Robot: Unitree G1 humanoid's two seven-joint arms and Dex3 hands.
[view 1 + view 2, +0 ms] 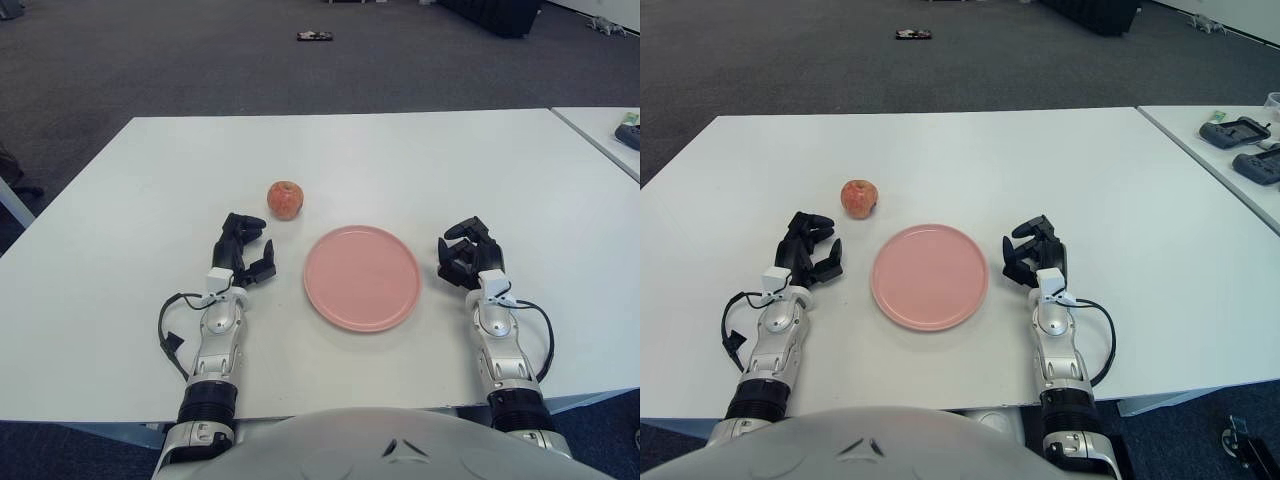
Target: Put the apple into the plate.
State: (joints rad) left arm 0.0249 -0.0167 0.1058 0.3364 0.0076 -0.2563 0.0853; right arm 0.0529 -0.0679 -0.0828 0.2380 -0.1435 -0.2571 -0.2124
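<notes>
Red-yellow apple (285, 199) upright on the white table (130, 260), at about 10 o'clock from the pink plate (361, 277), near it but not touching. Plate bare, flat on the table between the two hands. Left hand (243, 251) just at 7 o'clock from the apple, close to it but apart, fingers (262, 270) loosely curled with a gap between them, gripping nothing. Right hand (469, 254) at 3 o'clock of the plate, just beside its rim, fingers (455, 245) relaxed and partly bent, likewise holding nothing. Black cable (168, 338) looping off the left forearm at 8 o'clock; another cable (543, 340) arcing off the right forearm. Nothing lying on the table between apple and plate. Second table (1230, 150) at 2 o'clock, set apart by a narrow gap, carrying dark handheld devices (1238, 132) near its far edge. Grey carpet floor (200, 60) beyond, with a small dark object (314, 37) at 12 o'clock, too small to identify. Dark bulky shape (495, 12) at 1 o'clock, cut off by the upper edge.
</notes>
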